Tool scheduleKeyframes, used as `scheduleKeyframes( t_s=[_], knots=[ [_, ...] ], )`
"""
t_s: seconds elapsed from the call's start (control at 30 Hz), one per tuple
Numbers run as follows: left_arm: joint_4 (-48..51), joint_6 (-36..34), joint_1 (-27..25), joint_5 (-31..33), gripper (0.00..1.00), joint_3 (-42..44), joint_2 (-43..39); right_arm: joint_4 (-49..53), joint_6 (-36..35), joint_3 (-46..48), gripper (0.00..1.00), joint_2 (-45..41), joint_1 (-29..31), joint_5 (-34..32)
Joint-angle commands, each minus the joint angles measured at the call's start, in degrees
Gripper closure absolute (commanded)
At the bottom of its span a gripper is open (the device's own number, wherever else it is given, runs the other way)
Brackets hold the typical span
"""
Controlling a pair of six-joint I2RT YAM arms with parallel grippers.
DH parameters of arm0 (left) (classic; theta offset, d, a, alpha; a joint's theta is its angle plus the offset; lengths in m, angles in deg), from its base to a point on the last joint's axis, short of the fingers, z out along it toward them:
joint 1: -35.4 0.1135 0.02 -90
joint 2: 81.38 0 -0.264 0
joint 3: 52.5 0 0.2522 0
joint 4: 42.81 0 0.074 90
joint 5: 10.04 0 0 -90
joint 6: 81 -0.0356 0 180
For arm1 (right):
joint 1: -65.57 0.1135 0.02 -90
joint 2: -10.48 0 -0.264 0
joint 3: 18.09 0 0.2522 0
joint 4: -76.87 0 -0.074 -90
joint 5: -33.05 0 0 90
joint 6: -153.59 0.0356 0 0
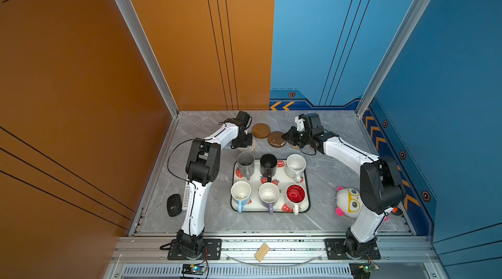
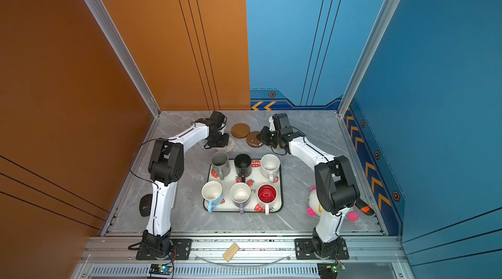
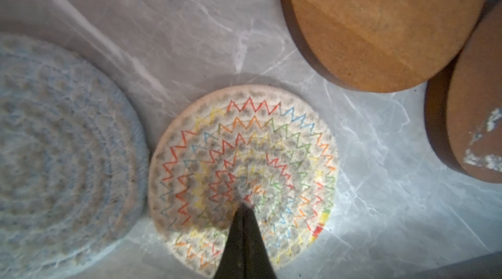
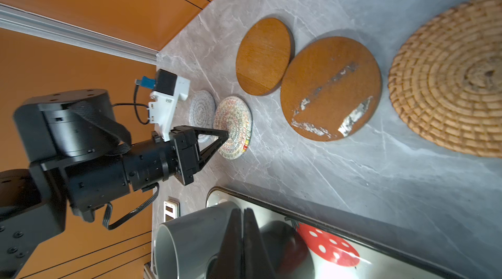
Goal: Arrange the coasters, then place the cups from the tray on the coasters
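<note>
**A:** Where is the cream coaster (image 3: 244,155)?

**B:** It lies on the counter (image 3: 190,33) behind the tray (image 1: 271,211), just beside the grey woven coaster (image 3: 62,155). The left arm arches over it. The left tool (image 3: 243,211) points down with its jaws pressed together and empty, and its tip appears to touch the mat's centre.

**A:** How does it look?

**B:** It is round and coiled, with rainbow zigzag stitching (and a red-yellow tag at its edge).

**A:** And the right arm?

**B:** It is bent low. The right tool (image 4: 242,218) is likewise closed on nothing, near the scarred wooden disc (image 4: 331,87). In both top views it hides most of the rattan coaster (image 4: 448,74).
</note>
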Motion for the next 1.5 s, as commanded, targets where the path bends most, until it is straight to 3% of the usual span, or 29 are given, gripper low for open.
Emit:
scheduleKeyframes(
  t_s=[0.0, 1.03, 1.23, 1.47],
  knots=[
    [0.97, 0.29, 1.53, 1.67, 1.0, -1.47, 2.87, -1.98, 1.08, 0.76, 0.98, -1.18, -0.33, 0.25],
    [0.96, 2.5, 5.93, -0.61, 1.0, -9.2, 5.46, 0.68, 0.67, -1.69, 0.98, -0.44, -0.1, 0.87],
    [0.97, 2.07, 6.07, -1.26, 1.0, -9.36, 3.03, 1.49, 0.04, -5.33, 0.95, 2.13, -0.22, 2.01],
    [0.96, 1.35, 6.23, -4.73, 1.0, -11.21, 1.1, 4.15, 0.02, -15.74, 0.96, 11.38, -1.97, 5.98]
  ],
)
